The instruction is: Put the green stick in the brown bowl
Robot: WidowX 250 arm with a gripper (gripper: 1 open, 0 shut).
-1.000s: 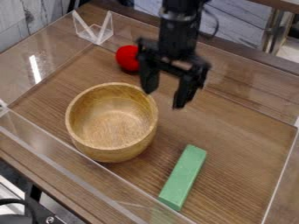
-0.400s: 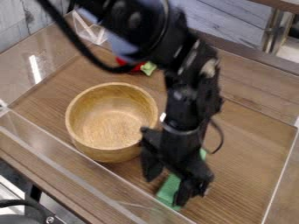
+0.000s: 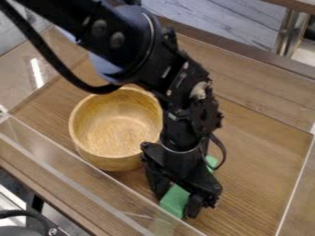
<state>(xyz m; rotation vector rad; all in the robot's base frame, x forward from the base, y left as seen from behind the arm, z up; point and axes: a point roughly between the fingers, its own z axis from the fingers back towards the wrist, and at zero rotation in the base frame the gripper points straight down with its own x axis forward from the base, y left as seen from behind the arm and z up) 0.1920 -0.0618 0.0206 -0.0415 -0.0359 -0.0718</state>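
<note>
We see the black hand (image 3: 185, 192) lowered over the green stick (image 3: 193, 197), to the lower right of the brown bowl (image 3: 117, 127). Its fingers (image 3: 155, 181) stand apart, one on each side of the stick, wide open and pointing down at the surface (image 3: 264, 157). Whether they touch the stick we cannot tell, since the hand covers most of it. Only bits of green show: a small patch between the fingers and a sliver at the hand's upper right edge. The stick lies flat on the wooden surface, outside the bowl and just beside its lower right wall. The bowl sits upright with nothing in it that we can see, its grain and thick rim plain. The dark arm (image 3: 142, 55) reaches down from above the bowl, passing in front of its upper right rim. A clear plastic wall (image 3: 50, 171) runs around the surface, close to the bowl's lower left side.
</note>
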